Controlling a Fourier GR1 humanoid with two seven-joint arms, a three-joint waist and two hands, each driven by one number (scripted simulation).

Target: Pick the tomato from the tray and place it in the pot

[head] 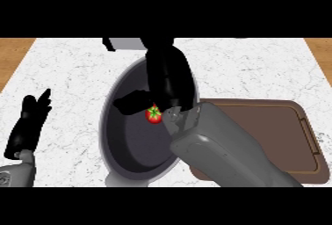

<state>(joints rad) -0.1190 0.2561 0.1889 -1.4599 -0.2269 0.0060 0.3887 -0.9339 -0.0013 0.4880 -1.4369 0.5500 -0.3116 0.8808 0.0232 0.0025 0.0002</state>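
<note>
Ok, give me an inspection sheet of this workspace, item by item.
Surface: white marble counter, wooden strips at both sides.
Job's things: tomato over the dark pot; brown tray right of the pot, nothing seen on its visible part.
Clutter: a grey and black object at the counter's back edge, behind the pot, partly in view.
Hands: right robot hand above the pot, fingers beside the tomato; left robot hand open, resting at the left edge.
Cables: nothing seen.
Surroundings: nothing seen.

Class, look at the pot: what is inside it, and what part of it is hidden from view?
Over the pot a red tomato shows by the right hand. The arm hides the pot's right side, so whether the tomato rests on the bottom is unclear.
</note>
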